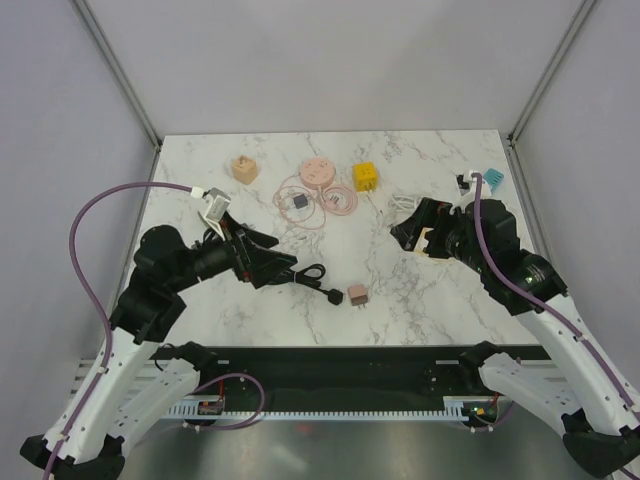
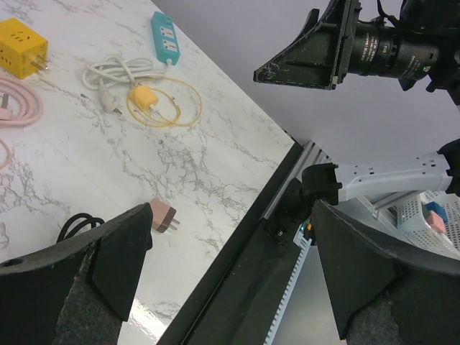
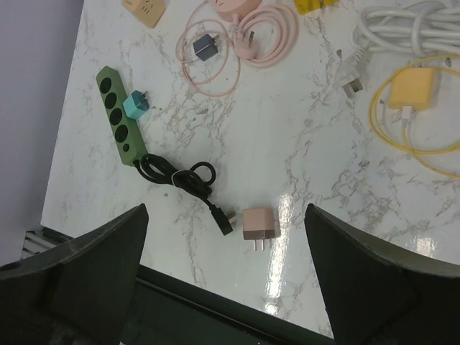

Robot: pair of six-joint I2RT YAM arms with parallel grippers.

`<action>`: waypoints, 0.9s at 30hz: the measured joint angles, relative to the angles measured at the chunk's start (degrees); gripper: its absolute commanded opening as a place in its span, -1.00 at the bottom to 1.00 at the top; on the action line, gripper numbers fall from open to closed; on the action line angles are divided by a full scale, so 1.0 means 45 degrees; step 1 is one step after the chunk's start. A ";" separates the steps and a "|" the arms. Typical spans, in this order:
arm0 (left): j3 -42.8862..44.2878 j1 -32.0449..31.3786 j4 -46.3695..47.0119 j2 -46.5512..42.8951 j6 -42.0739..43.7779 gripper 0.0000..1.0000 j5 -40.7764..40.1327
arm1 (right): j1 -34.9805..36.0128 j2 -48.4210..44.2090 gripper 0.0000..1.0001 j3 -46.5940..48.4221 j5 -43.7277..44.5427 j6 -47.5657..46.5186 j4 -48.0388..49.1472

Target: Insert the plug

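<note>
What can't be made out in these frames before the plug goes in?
Green power strip: hidden under the left arm in the top view.
Yellow charger: mostly covered by the right arm in the top view.
Teal plug: hidden under the left arm in the top view.

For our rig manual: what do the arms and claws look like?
Both arms match: the left arm and right arm have white shells low down and black joints higher up. A purple cable loops along each. The left claw and right claw are black, with broad wedge-shaped fingers.
</note>
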 measured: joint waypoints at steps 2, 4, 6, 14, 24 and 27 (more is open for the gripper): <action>0.0005 0.0000 -0.0034 0.0010 -0.0015 0.99 -0.0087 | 0.0000 0.0015 0.96 0.0000 0.0219 -0.0068 -0.0078; 0.0044 0.0000 -0.0083 0.0073 -0.0058 0.99 -0.0311 | 0.0000 0.0039 0.96 0.0000 0.0408 -0.0204 -0.0121; 0.0175 0.0000 -0.0291 0.0214 -0.0117 0.99 -0.0646 | 0.0000 0.0058 0.96 0.0000 0.0583 -0.0296 -0.0121; 0.2268 0.0233 -0.1078 0.3424 -0.0544 0.99 -0.3920 | 0.0010 0.2307 0.96 0.0049 0.2569 -0.0986 0.1030; 0.2676 0.1375 -0.1200 0.5226 -0.0578 0.99 -0.3570 | -0.0801 1.1336 0.96 0.5047 0.4061 -0.3453 0.2793; 0.2166 0.1491 -0.1151 0.5013 -0.0573 0.99 -0.3526 | -0.1035 1.3085 0.95 0.6237 0.3852 -0.4119 0.3191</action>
